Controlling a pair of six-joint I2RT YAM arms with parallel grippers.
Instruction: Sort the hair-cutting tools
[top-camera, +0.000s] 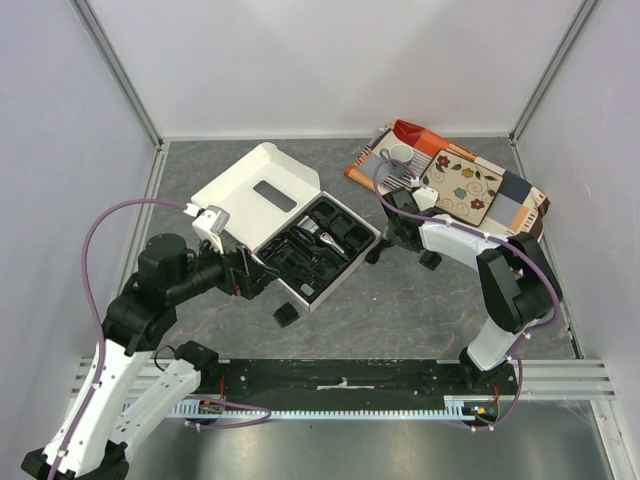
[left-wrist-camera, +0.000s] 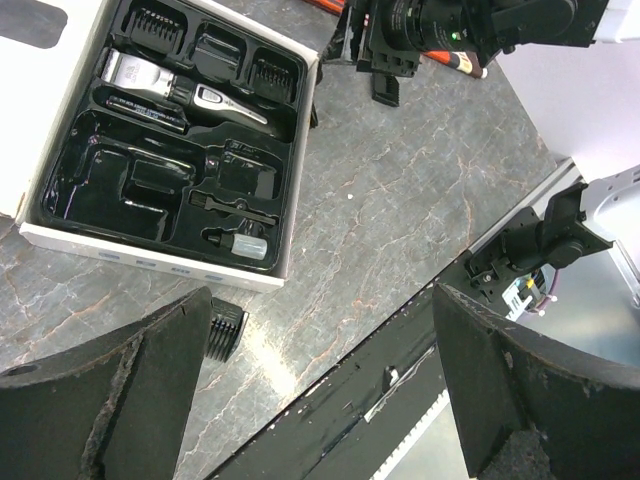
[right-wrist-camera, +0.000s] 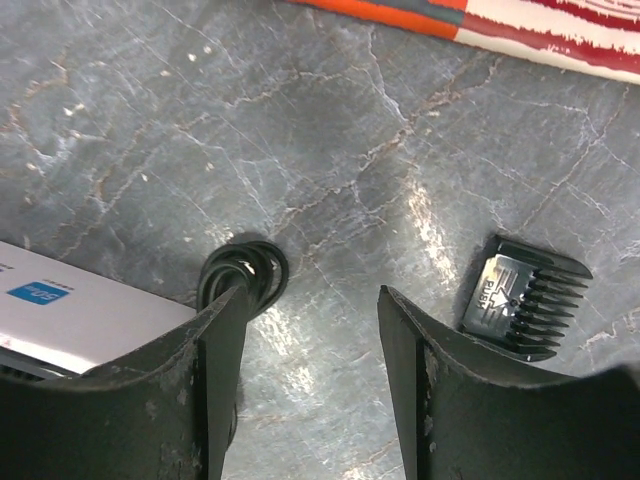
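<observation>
right gripper (right-wrist-camera: 312, 300) spread, empty | centre it over small coiled black cable (right-wrist-camera: 243, 272) before closing | left gripper (left-wrist-camera: 320, 300) spread, empty

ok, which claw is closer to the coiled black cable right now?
Right. The right claw hangs just over the cable, which lies at one fingertip beside the box corner. The left claw is on the opposite side of the box, by the loose comb.
</observation>
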